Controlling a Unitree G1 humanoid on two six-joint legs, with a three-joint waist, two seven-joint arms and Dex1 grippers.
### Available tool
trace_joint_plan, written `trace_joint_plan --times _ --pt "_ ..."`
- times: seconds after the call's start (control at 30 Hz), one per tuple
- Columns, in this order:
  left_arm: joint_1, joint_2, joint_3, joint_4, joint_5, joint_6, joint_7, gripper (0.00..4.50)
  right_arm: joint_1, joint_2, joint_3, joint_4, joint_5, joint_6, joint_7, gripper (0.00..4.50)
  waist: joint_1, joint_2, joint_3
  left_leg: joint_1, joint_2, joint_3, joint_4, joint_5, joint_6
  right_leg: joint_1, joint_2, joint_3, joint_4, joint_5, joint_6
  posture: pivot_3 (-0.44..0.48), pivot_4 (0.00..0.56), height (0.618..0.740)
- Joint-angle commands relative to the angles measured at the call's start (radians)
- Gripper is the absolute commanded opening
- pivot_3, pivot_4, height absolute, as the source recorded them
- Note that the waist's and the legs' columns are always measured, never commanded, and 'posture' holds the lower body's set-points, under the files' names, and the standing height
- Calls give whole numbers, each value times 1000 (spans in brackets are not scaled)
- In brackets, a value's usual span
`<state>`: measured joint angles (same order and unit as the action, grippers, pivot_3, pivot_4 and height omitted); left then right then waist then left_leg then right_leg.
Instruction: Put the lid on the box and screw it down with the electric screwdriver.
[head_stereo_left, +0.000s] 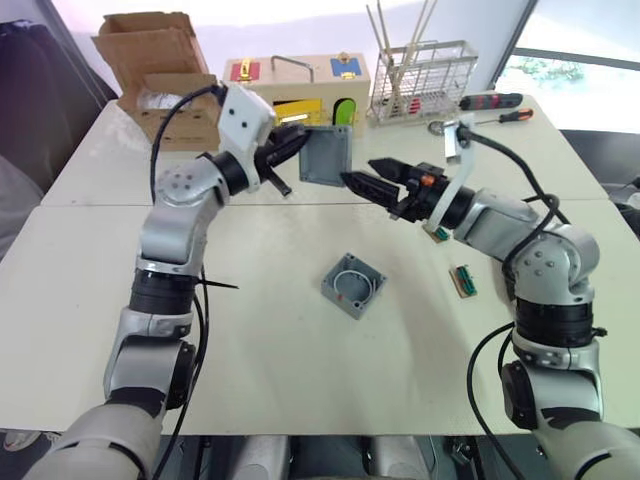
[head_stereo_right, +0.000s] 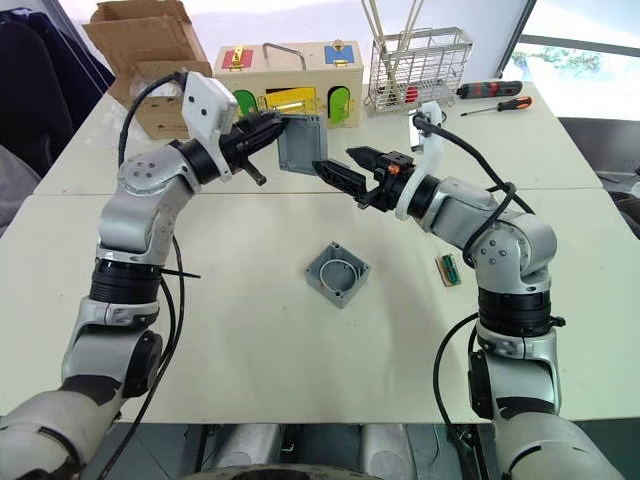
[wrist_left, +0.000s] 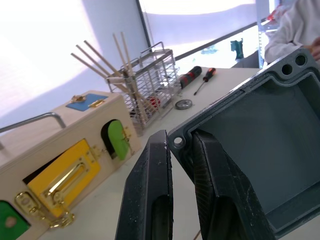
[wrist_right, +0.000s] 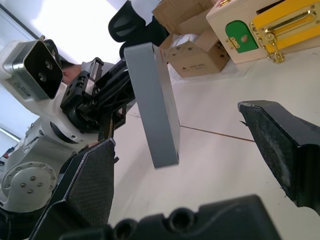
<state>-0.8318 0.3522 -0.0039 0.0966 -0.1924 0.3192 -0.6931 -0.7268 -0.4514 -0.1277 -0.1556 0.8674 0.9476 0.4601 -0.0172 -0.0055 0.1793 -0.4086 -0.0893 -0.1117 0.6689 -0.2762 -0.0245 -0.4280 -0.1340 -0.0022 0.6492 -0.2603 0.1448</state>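
One lid (head_stereo_left: 327, 154), one box (head_stereo_left: 353, 285), one electric screwdriver, one manual screwdriver (head_stereo_left: 491, 102)

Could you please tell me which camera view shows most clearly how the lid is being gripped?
The left wrist view: the lid sits edge-on between the left gripper, rim pinched. Both eye views show it held up in the air, above the box. The right wrist view shows its narrow side.

The left pincer (head_stereo_right: 272, 133) grips the lid (head_stereo_right: 301, 144) by one edge, holding it upright in the air above the bench (head_stereo_right: 250, 330). The right pincer (head_stereo_right: 338, 168) hovers just beside the lid's lower corner, fingers parted. Below them, the box (head_stereo_right: 337, 273) sits open-topped on the bench, alone.
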Motion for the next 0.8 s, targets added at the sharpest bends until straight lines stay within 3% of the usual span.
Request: trace_joint_plan --times 0.03,0.2,0.23,0.47,0.6,0.8 --pt "-10 16 -3 -63 -7 -26 -7 10 -34 -1 -28 -17 17 -5 15 4500 -1 0 0 0 0 0 0 0 0 0 0 0 0 0 0 0 150 734" --pt "-17 24 -11 -60 -2 -31 -5 10 -30 -1 -44 -23 21 4 4 4500 0 0 0 0 0 0 0 0 0 0 0 0 0 0 0 0 150 734" --pt "-18 25 -12 -59 -4 -34 -7 10 -29 -1 -45 -24 19 5 2 4245 0 0 0 0 0 0 0 0 0 0 0 0 0 0 0 0 150 734" --pt "-21 27 -26 -64 -2 -44 -21 10 -24 -5 -36 -32 11 7 6 1990 1 0 0 0 0 0 0 0 0 0 0 0 0 0 0 0 150 734" --pt "-18 24 -27 -72 -2 -42 -19 10 -17 -4 -23 -40 7 11 5 137 1 0 0 0 0 0 0 0 0 0 0 0 0 0 0 0 150 734" --pt "-12 28 -31 -82 -4 -44 -21 10 -14 1 -23 -43 13 24 -9 124 1 0 0 0 0 0 0 0 0 0 0 0 0 0 0 0 150 734"
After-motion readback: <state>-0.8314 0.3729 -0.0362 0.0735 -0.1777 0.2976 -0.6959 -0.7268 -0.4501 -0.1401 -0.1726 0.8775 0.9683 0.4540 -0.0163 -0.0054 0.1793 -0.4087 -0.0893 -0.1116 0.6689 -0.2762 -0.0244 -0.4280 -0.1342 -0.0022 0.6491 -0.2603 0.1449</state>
